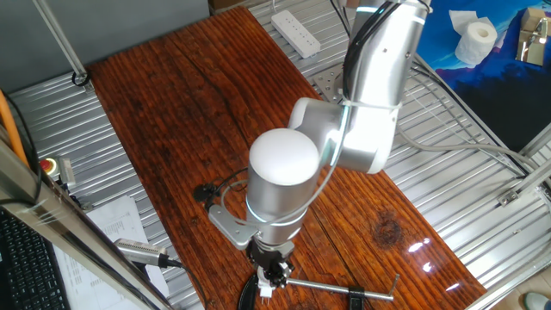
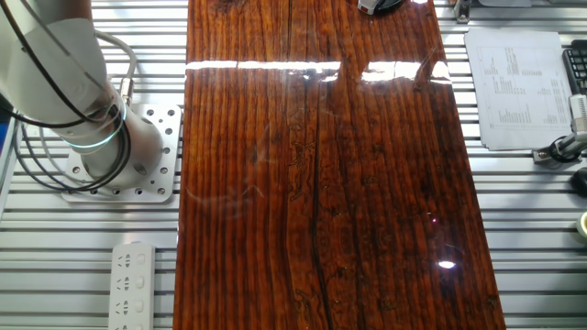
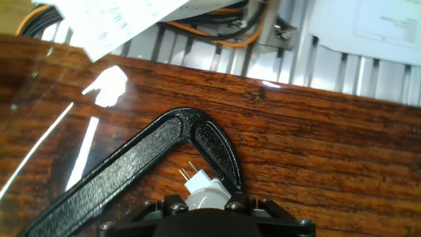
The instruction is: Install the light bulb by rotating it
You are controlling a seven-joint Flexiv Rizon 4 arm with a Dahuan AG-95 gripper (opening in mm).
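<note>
In the hand view the light bulb [image 3: 206, 191] sits small and white at the bottom centre, its two thin metal pins pointing up and left. It is held between the black jaws of my gripper [image 3: 205, 203], which is shut on it. Just beyond the pins a black textured V-shaped bar [image 3: 158, 155] lies on the wooden table [image 3: 316, 145]. In one fixed view the gripper [image 1: 270, 275] hangs low over the table's near end beneath the arm's white round cap [image 1: 283, 158]. The other fixed view shows only the arm's base [image 2: 87, 137]; the gripper and the bulb are out of frame.
A thin metal rod with a black clamp [image 1: 344, 291] lies by the gripper. A power strip [image 1: 295, 33] and a toilet paper roll [image 1: 476, 40] are at the far end. Printed sheets [image 1: 112, 228] and cables [image 3: 223, 29] lie off the table's edge.
</note>
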